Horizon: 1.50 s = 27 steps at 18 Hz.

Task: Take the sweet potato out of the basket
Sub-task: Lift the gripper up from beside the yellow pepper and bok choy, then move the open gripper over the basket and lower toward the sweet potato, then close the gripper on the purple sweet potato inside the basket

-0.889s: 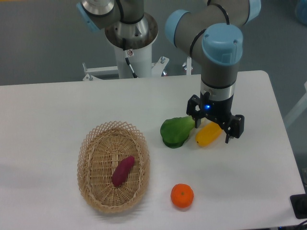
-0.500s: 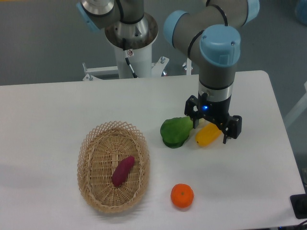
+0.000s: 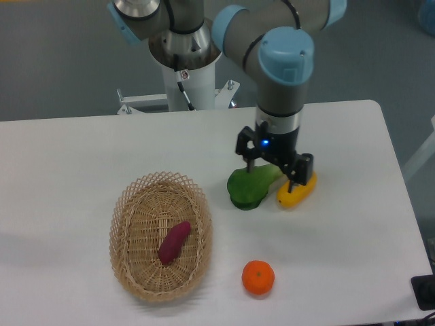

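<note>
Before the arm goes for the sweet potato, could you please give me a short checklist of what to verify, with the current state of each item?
1. Sweet potato lies in the basket, nothing covering it: ok.
2. Gripper open and empty: ok, fingers spread, nothing between them.
3. Gripper positioned over the sweet potato: not ok, it hangs over the green vegetable and yellow vegetable.
4. Path to the basket free of produce: ok, though the gripper's height is unclear.
5. Orange away from the basket: ok.
6. Gripper aligned with the sweet potato's long axis: cannot tell.
</note>
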{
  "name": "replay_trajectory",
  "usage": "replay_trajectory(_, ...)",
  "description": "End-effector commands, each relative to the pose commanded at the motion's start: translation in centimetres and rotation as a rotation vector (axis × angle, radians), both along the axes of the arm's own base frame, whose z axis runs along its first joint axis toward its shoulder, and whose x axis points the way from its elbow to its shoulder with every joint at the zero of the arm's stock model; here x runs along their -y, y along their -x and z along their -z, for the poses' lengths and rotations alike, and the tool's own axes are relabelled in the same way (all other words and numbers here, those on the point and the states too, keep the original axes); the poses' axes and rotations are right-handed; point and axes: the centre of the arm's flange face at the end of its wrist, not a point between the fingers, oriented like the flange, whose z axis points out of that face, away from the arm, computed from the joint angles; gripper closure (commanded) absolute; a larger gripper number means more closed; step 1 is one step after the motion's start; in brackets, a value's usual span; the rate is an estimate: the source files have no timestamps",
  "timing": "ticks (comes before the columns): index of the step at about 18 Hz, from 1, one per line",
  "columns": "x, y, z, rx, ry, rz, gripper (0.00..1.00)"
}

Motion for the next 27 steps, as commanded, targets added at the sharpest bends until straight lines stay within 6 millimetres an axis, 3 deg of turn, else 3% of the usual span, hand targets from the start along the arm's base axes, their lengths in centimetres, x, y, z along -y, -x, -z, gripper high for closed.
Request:
replay_trajectory(6,-6.1,-4.2,3.3,-0.015,-0.060,-0.073,0.00)
replay_trajectory(15,-10.8,-8.2,10.8,0.027,0.007,-0.006,0.00)
replay_trajectory(22,-11.9,-9.5,15.2,0.013,0.064,0.017,0.00)
replay_trajectory(27,-12.2,-10.4,16.7,0.021,0.076,0.029,0.00)
